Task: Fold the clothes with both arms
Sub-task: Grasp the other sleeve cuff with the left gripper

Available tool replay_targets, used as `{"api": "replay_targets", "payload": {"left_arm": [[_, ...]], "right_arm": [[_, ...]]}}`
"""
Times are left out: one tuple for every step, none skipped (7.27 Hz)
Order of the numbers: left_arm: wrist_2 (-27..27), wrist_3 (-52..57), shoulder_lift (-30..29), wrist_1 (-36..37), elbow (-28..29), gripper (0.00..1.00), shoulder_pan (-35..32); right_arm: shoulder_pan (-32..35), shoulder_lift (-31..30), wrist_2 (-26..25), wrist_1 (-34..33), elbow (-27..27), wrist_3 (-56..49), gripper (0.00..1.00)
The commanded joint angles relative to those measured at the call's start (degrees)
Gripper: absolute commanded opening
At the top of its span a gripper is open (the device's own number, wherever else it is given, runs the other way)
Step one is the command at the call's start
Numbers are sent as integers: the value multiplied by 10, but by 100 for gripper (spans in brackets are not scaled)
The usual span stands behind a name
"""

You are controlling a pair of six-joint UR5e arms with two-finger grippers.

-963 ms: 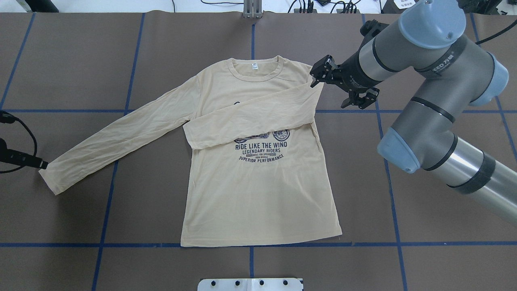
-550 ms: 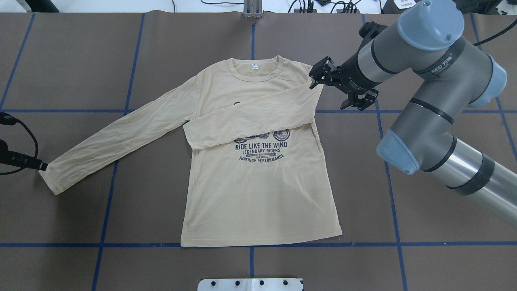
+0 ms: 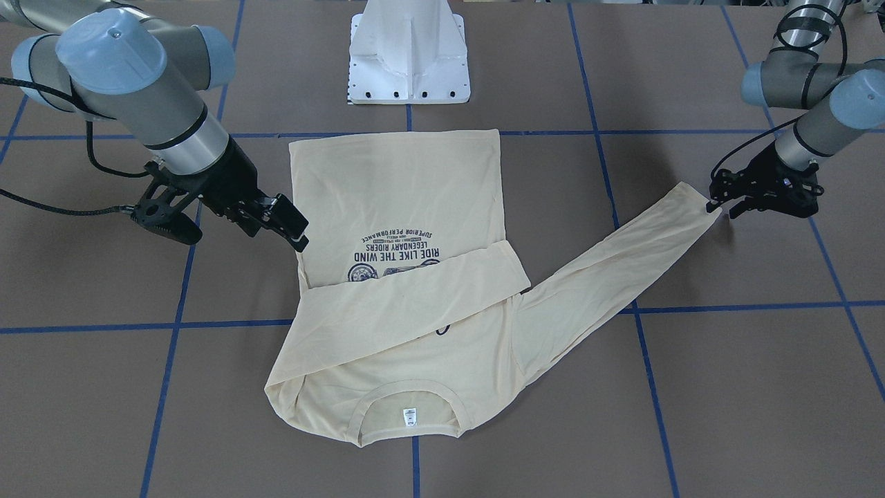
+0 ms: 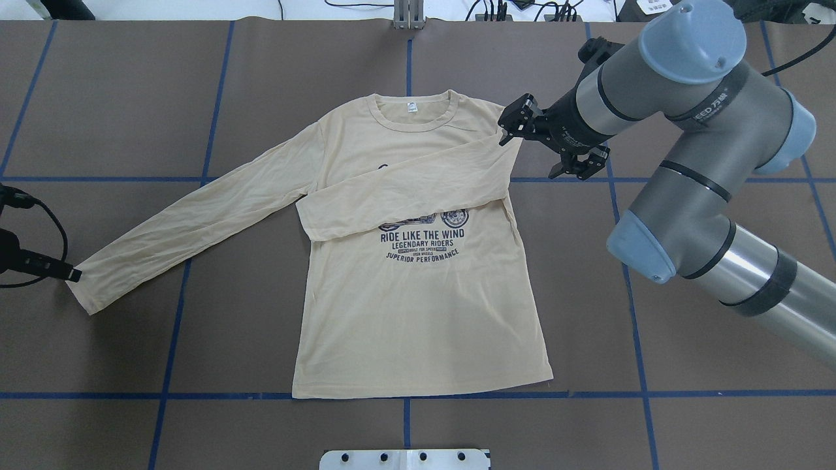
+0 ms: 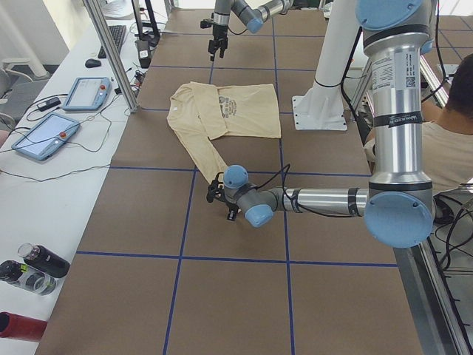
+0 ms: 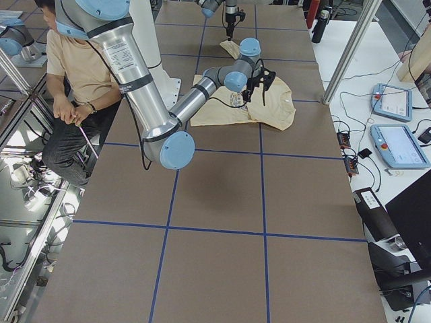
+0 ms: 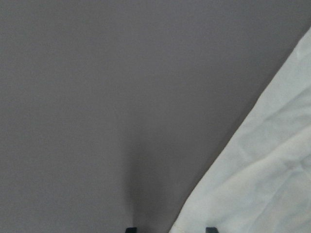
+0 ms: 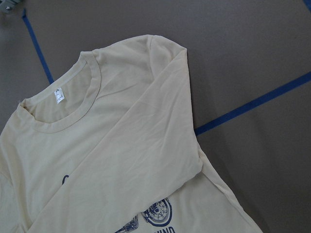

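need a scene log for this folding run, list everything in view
shirt: one, cream-yellow with navy print, flat mid-table; one sleeve folded across the chest, the other stretched out toward the robot's left
table: one, brown with blue tape grid
pedestal: one, white, at the robot's edge of the table
pendants: two, grey-blue, on the white side bench
bottles: a few, dark and red, near end of that bench
person: one, beige top, seated behind the robot
right pincer: black, open, beside the shirt's side edge
left pincer: black, closing, at the outstretched cuff

Sleeve [image 4: 405,188] hides print [image 4: 423,243] top; left end effector [image 4: 68,273] cropped
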Motion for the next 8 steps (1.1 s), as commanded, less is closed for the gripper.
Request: {"api": "replay_targets", "payload": {"left_arm": [[0,0,0,0,0,47,2],[0,0,0,1,1,41,3],[0,1,0,1,1,31,3],[1,1,0,0,5,23,3],[1,1,0,0,8,5,3],[-3,0,1,0,1,0,3],[-5,1,1,0,-23,0,0],[-6,0,7,6,-79,0,-9]], "right_arm": [[-1,0,0,0,-1,0,99],[-2,0,0,0,-1,1,99],[-4,1,-1,0,-2,3,99],[-4,1,-3,0,-2,3,99],[-4,2,-3,0,-2,5,99],[-4,2,-2,0,-2,6,99],[-4,0,-2,0,-1,4,99],[1,-5,-1,0,3,4,99]]}}
